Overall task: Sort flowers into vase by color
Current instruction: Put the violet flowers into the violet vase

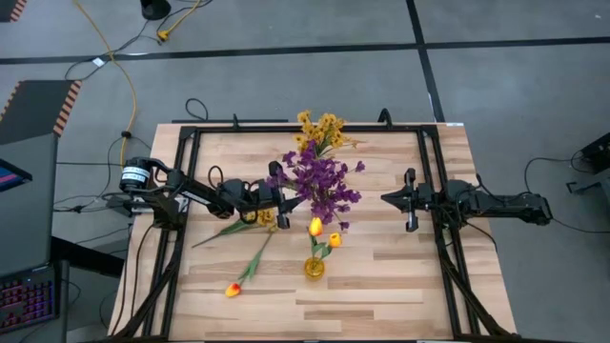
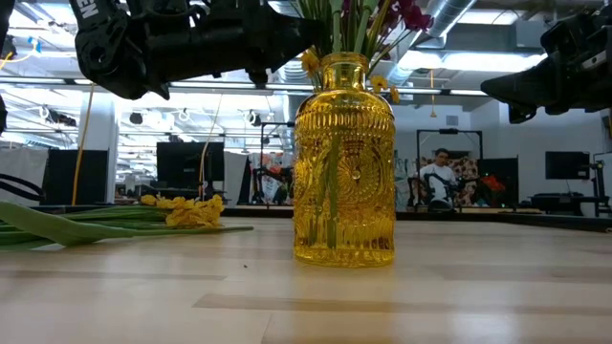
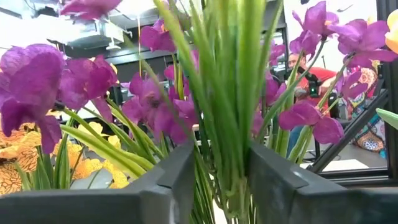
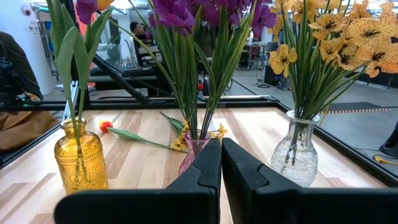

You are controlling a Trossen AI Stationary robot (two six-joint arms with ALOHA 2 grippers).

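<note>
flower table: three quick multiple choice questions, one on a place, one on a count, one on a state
1. Where is the loose tulip?
A. standing in a vase
B. lying on the table
C. held in the right pincer

2. How many vases stand on the table?
A. two
B. three
C. four

3. How is the right pincer?
A. shut, empty
B. wide open
C. shut on a stem

Answers:
1 B: it lies flat on the wood, apart from every vase.
2 B: there is a yellow vase, a pink vase and a clear vase.
3 A: its fingers meet with nothing between them.
</note>
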